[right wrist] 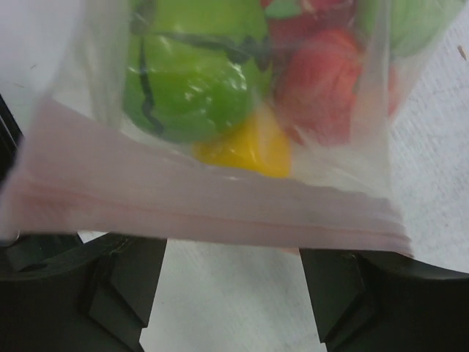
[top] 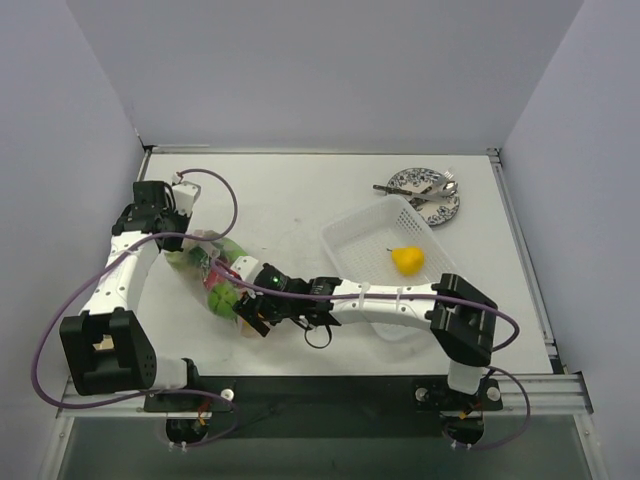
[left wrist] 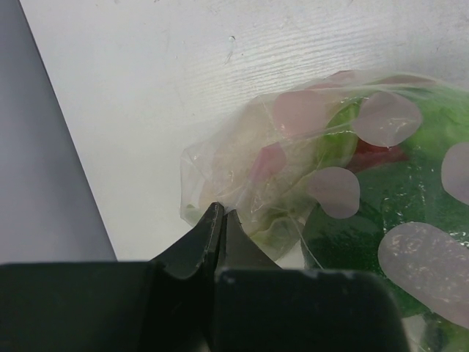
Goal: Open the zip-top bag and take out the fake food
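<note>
Right wrist: our released right gripper [right wrist: 233, 290] is straddling the pink strip of the crinkly transparent zip-top bag [right wrist: 220, 198] on the white bench [top: 300, 200], left gripper [left wrist: 220, 220] clenching its bottom corner; we are aiming to pinch one lip only.

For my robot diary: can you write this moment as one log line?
left gripper: shut on zip-top bag | right gripper: open by zip strip | fake food: inside bag | yellow piece: in white tray
</note>
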Available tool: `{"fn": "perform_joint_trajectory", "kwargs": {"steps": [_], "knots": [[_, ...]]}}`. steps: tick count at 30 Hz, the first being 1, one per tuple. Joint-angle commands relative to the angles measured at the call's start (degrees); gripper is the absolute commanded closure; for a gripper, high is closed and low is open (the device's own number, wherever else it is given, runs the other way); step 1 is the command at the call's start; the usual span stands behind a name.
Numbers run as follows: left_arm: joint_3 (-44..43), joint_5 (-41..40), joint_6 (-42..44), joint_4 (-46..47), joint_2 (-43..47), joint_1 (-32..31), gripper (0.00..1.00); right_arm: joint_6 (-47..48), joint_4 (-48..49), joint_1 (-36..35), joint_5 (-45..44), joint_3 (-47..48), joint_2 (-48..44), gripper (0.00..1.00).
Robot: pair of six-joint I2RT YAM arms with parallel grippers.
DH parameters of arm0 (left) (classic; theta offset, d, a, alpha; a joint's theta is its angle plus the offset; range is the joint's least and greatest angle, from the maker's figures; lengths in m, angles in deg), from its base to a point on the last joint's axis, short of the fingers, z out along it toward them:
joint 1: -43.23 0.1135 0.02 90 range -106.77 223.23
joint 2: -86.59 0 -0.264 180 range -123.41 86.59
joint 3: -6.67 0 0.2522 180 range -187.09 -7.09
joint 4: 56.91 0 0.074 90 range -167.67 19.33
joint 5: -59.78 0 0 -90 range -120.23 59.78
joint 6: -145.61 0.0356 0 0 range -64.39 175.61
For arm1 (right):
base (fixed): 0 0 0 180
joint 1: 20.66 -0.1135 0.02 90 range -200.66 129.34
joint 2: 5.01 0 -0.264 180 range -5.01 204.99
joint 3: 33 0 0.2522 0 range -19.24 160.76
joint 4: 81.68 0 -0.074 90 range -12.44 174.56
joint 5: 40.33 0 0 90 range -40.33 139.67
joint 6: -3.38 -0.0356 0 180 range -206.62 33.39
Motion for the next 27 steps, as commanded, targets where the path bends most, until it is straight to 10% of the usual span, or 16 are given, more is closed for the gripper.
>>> {"fn": "perform_joint_trajectory", "kwargs": {"steps": [1, 19, 27], "knots": [[-0.52, -0.61, -0.02, -0.09, 1.44, -0.25, 1.00, 0.38, 2.56, 0.03, 4.90, 4.82, 2.91, 0.27], [-0.78, -0.96, 0.59, -0.71, 1.70, -0.77, 1.00, 1.25, 1.32, 1.61, 3.32, 9.83, 13.28, 0.07], [-1.31, -0.87, 0.42, -1.32, 1.62, -1.04, 1.00, -0.15, 1.94, 2.93, 4.99, 8.96, 15.32, 0.19]]}}
